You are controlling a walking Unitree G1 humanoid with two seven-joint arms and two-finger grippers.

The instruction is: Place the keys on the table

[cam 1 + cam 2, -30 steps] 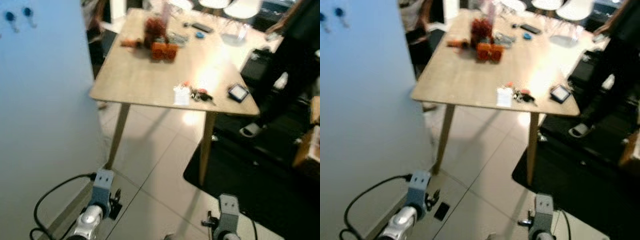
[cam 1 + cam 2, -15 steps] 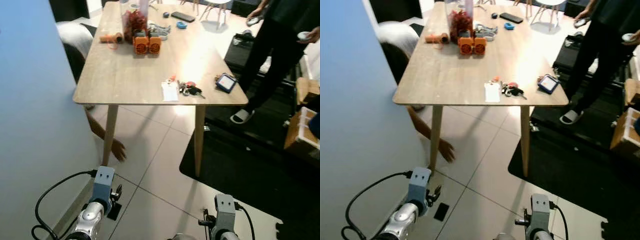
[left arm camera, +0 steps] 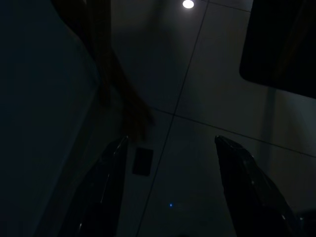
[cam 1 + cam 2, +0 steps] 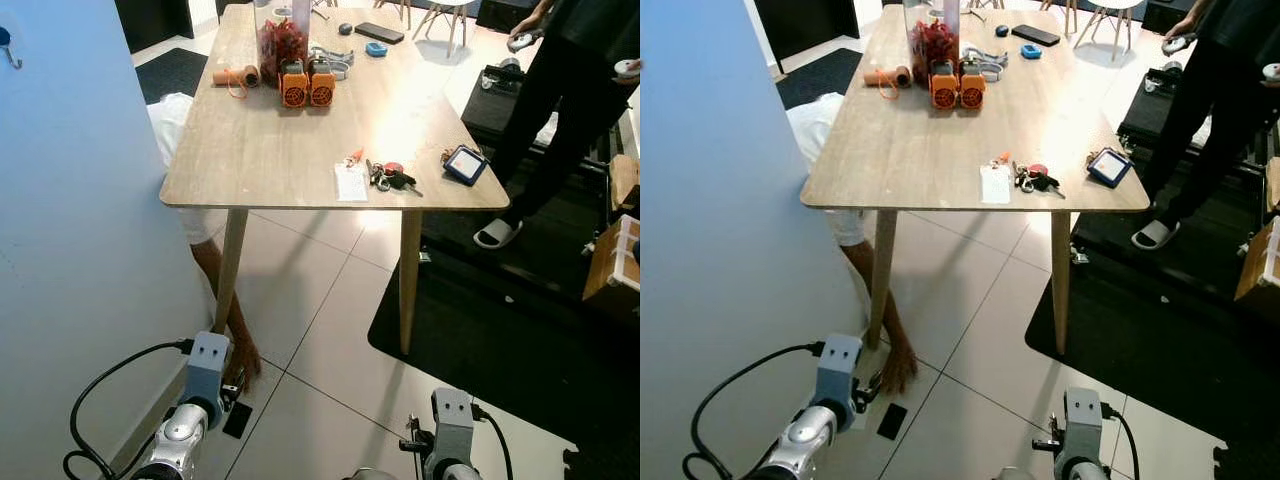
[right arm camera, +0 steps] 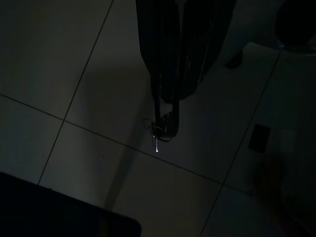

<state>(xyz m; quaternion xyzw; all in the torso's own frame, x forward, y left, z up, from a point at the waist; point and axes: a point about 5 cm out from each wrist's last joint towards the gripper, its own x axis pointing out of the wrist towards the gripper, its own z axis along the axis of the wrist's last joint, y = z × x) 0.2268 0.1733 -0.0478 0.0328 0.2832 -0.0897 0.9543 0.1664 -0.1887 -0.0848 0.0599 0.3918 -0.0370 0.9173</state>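
- The right gripper hangs low over the tiled floor, its two black fingers pressed together on a small key that dangles from the tips; the picture is dark, so whether there is more than one key on the ring is hard to tell.
- The left gripper also hangs near the floor, its fingers spread apart with nothing between them.
- Both silver arms show at the bottom of the head views, the left arm beside a light blue wall, the right arm over the tiles.
- A person's bare hand rests on the tiles just beside the left arm, near a table leg.
- The wooden table stands ahead, well apart from both grippers.
- On it lie a white card and a bunch of keys near the front edge, with a small blue-framed device at the corner.
- Farther back stand two orange objects.
- A person in black trousers stands on a dark mat beside the table.
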